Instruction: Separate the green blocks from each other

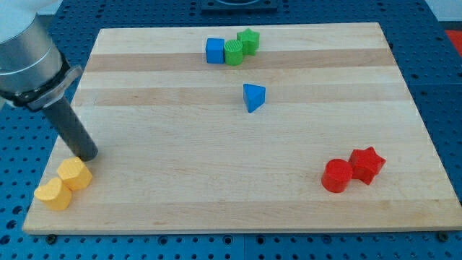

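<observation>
Tool (88, 154), bare rod holding nothing, we're sitting beside yellow blocks (74, 174); risking dragging blue cube (215, 50) with touching green blocks (234, 52).

My tip (88, 154) low at the view's left, rod slanted.

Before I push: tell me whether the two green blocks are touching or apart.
Touching. The green cylinder block and green star-shaped block sit flush near the view's top, no wood showing between them.
</observation>
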{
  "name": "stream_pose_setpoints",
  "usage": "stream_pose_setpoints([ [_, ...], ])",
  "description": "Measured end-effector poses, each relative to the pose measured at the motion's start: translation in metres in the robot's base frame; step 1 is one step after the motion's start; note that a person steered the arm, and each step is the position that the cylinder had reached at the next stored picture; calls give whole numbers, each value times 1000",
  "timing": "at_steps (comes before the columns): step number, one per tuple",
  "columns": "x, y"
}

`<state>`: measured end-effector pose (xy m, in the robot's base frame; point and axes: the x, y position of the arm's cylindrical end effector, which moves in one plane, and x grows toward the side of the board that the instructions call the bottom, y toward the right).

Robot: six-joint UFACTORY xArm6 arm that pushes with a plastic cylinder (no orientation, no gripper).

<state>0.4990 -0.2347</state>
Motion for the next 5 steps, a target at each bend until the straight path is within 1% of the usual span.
stream_pose_setpoints([
  [1, -42, 45],
  [2, -56, 65],
  [3, -56, 65],
  [5, -83, 124],
])
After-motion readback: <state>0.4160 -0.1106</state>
